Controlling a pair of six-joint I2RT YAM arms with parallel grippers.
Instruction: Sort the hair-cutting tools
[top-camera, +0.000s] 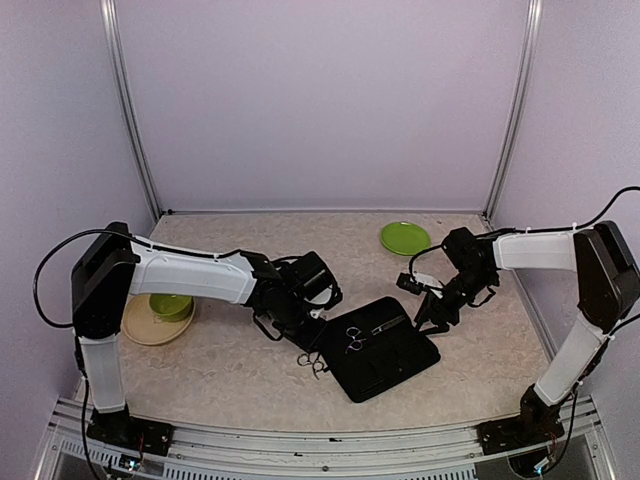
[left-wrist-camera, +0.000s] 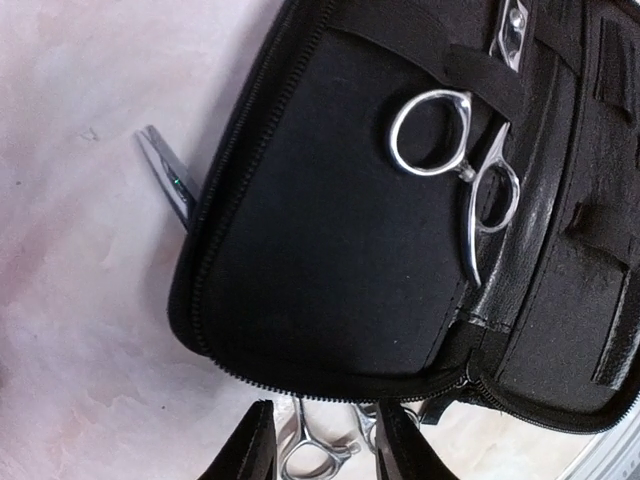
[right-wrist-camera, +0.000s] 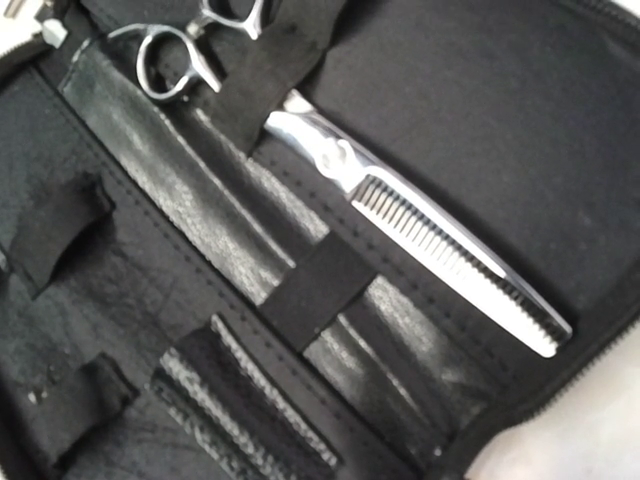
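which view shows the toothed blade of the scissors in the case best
Right wrist: the thinning scissors are close up, teeth clear. Left wrist shows mostly their ring handles; top external only a tiny glint on the black case.

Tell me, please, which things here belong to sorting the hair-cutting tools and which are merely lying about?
Job: scissors strapped in the black case; second scissors at its edge.
Lying about: green plate; green bowl; tan plate beneath it.

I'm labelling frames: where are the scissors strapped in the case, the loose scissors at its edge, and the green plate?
Strapped scissors (right-wrist-camera: 440, 235): right wrist view, toothed blade.
Loose scissors (top-camera: 312, 362): top view, ring handles.
Green plate (top-camera: 405, 238): top view, bare middle.
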